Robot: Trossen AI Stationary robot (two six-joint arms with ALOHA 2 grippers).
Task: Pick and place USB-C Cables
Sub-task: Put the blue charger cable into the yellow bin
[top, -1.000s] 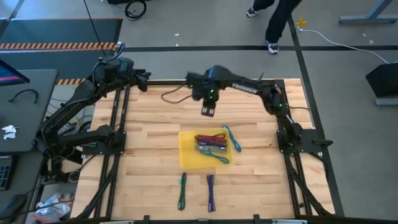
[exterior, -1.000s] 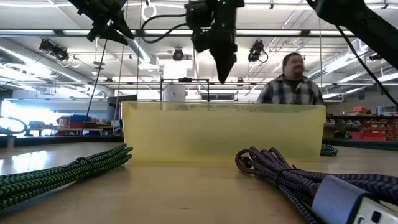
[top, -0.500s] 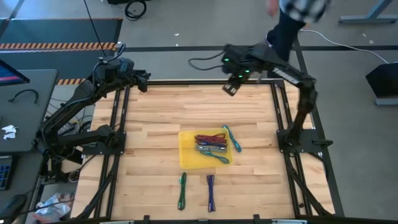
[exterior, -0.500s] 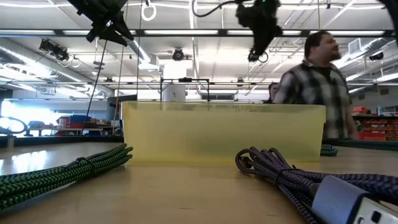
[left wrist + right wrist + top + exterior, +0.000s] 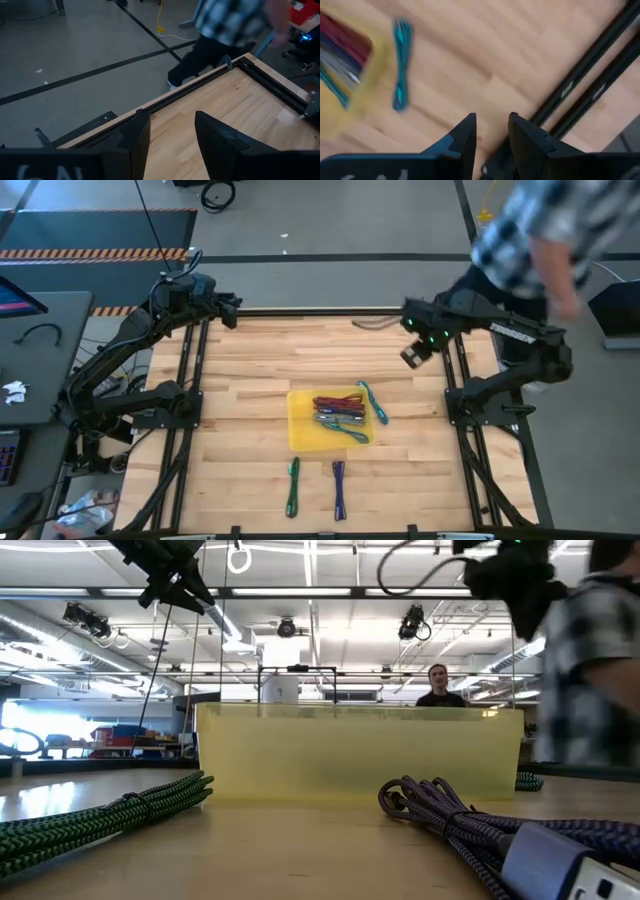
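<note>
A yellow tray point(image 5: 300, 430) lies mid-table and holds several cables point(image 5: 338, 412) in maroon, grey, purple and teal. One teal cable point(image 5: 373, 402) rests against the tray's right rim and shows in the right wrist view point(image 5: 400, 65). A green cable point(image 5: 293, 485) and a purple cable point(image 5: 339, 488) lie flat on the wood nearer me. My right gripper point(image 5: 413, 355) hovers empty and open over bare wood to the right of the tray and farther back. My left gripper point(image 5: 232, 308) waits open at the table's far left corner.
Black frame rails point(image 5: 460, 360) run along the table's sides, close to my right gripper. A person in a plaid shirt point(image 5: 530, 240) stands beyond the far right corner. Bare wood point(image 5: 260, 360) lies between the tray and the far edge.
My right gripper swung from above the table's far middle out by the far edge, then across toward the right edge, staying empty. The person walked along the far side toward the right corner. No cable moved.
</note>
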